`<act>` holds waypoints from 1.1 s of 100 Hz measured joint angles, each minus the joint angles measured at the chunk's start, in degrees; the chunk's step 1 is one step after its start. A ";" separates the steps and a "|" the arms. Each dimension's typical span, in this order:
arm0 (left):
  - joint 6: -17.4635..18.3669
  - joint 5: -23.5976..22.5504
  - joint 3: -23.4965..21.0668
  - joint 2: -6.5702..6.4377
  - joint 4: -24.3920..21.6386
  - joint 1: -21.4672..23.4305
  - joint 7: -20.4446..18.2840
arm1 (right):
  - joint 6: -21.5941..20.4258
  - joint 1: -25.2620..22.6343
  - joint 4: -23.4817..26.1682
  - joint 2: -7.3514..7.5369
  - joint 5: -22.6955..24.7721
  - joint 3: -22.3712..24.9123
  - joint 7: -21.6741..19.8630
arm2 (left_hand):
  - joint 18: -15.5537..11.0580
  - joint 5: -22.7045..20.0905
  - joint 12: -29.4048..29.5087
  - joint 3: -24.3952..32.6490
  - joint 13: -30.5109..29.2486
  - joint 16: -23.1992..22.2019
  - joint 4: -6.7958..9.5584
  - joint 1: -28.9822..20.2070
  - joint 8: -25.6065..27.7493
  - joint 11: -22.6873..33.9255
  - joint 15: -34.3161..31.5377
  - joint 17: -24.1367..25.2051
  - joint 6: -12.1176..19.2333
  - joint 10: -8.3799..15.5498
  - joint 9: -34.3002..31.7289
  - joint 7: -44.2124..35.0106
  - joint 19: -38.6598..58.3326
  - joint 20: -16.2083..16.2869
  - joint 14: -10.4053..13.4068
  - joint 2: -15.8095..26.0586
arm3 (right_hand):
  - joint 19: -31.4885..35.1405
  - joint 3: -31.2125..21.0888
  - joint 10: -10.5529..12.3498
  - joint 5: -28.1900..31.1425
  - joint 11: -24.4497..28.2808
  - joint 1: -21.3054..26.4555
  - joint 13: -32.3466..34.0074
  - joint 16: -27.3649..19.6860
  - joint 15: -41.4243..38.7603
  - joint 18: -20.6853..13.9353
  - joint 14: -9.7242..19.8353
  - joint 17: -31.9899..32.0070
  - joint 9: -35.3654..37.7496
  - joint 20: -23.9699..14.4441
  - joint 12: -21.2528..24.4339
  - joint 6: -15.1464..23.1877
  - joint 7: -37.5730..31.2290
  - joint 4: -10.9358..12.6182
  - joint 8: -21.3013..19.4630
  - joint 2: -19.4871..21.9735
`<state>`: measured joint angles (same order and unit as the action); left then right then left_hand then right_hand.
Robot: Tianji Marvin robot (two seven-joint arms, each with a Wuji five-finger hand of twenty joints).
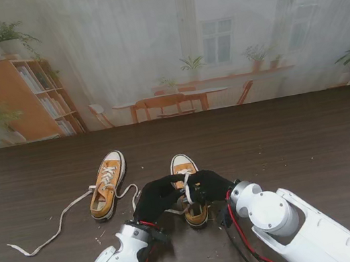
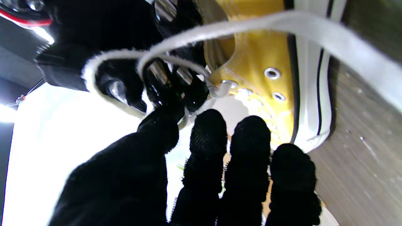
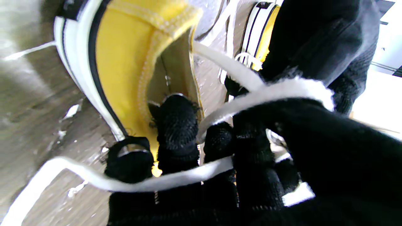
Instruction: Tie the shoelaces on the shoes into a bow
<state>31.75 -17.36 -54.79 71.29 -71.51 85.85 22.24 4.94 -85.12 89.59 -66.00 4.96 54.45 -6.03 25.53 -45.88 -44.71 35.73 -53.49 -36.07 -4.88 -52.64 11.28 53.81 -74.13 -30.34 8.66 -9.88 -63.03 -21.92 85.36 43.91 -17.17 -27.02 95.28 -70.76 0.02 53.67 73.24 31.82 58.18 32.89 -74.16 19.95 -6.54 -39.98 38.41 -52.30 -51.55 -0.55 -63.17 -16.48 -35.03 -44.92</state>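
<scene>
Two yellow sneakers sit on the dark table (image 1: pixel 312 148): the near shoe (image 1: pixel 184 166) lies between both gloved hands, the far-left shoe (image 1: pixel 108 184) trails a loose lace (image 1: pixel 51 234). Left hand (image 1: pixel 154 198) and right hand (image 1: pixel 212 184) meet over the near shoe, fingers closed on its white lace (image 3: pixel 251 100).

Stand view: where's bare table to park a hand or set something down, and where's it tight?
Free: the wide stretch of table right of the near shoe, and the far strip along the back edge. Crowded: the middle, where left hand and right hand meet over that shoe, and the left side, taken by the other shoe and its trailing lace.
</scene>
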 measured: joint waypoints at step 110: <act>-4.57 -3.65 -0.75 -0.50 -1.00 1.11 2.28 | -1.25 0.01 0.11 0.09 0.04 0.24 0.26 | 0.00 11.25 -0.65 3.81 -0.10 -0.01 -1.06 -0.64 19.48 4.40 0.00 -0.73 -5.45 3.08 1.11 -41.43 0.00 0.01 0.62 -1.54 | 0.00 1.23 -0.46 -0.05 -0.04 0.04 0.00 0.00 0.00 0.00 0.00 0.00 0.00 0.00 0.00 0.75 0.58 0.00 -0.08 1.39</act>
<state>27.18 -21.00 -55.53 70.80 -72.51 86.96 24.53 3.69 -85.11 89.70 -65.91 4.99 54.70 -5.76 25.53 -34.63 -45.36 39.54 -53.59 -36.08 -5.94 -53.27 30.76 58.21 -74.13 -31.07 3.21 -6.81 -61.93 -63.35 85.36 43.91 -16.55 -28.57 95.28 -69.53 -0.44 53.62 73.21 31.86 58.18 32.89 -74.15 19.95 -6.54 -39.98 38.41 -52.30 -51.55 0.20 -62.58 -16.48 -35.11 -43.53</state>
